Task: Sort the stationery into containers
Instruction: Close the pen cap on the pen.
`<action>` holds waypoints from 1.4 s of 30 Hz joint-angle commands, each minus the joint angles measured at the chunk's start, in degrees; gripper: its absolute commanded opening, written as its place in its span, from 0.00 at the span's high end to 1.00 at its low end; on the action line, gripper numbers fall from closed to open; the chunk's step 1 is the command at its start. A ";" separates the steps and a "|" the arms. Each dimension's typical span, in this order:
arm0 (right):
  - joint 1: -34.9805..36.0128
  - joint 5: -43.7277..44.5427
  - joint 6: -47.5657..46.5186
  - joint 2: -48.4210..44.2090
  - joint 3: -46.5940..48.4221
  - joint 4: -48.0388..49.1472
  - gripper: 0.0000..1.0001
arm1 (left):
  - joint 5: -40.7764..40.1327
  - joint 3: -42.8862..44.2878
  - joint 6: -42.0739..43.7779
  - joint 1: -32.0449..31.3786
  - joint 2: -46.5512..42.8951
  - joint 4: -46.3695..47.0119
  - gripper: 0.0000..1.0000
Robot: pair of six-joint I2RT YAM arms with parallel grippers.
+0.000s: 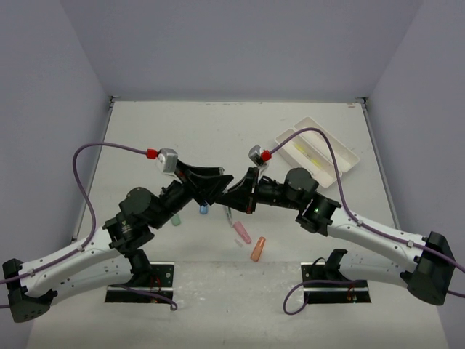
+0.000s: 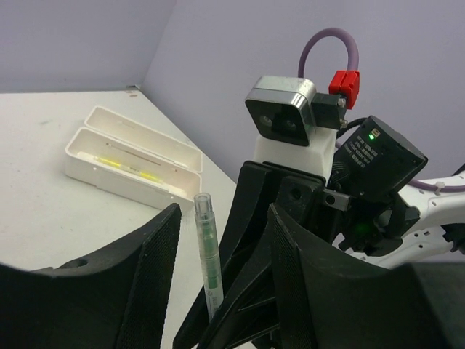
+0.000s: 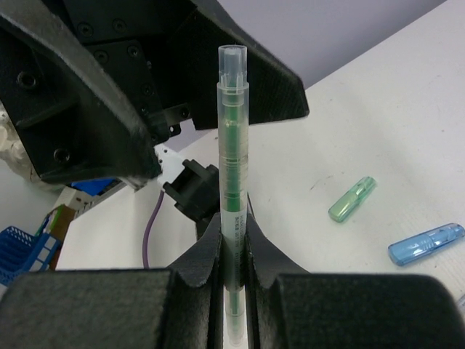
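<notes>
Green pen [image 3: 232, 145] pinched in right gripper [image 3: 232, 236], within parted left gripper [image 2: 224, 225]

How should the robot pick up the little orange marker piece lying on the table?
Grip the orange marker piece around its middle, coming straight down from above. It lies flat on the table, so the hold should close across its narrow width, on the two long sides. The pink piece lies apart on its left in the top view, which probably leaves enough room beside it.
</notes>
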 commanded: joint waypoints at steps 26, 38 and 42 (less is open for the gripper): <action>0.21 8.38 -3.40 -0.28 11.16 -7.69 1.00 | 1.48 -0.49 -1.68 -0.26 0.60 -0.49 1.00; -3.57 7.48 -8.82 10.40 33.83 -17.87 1.00 | 5.20 -6.33 -4.55 -0.34 -1.21 1.66 1.00; -5.26 6.28 -9.47 14.57 39.86 -19.57 1.00 | 6.03 -8.05 -5.29 -0.39 -2.14 1.95 1.00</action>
